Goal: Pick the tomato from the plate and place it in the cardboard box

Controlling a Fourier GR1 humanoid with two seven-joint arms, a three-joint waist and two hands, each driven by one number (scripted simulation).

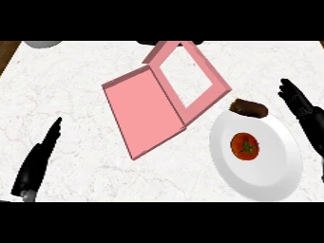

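Note:
A red tomato (245, 146) with a green stem lies on a white plate (259, 178) at the right of the counter. A dark brown lump (249, 108) rests on the plate's far rim. A pink cardboard box (145, 110) lies open at the middle, its windowed lid (192, 80) raised toward the back. My right hand (310, 117) is just right of the plate, fingers straight and pointing away, touching nothing. My left hand (38, 163) rests at the lower left, fingers straight, far from the box.
A pale round object (42, 43) shows at the back left edge and a dark object (171, 42) behind the box lid. Brown wood borders the marble counter (66, 95) at both far corners.

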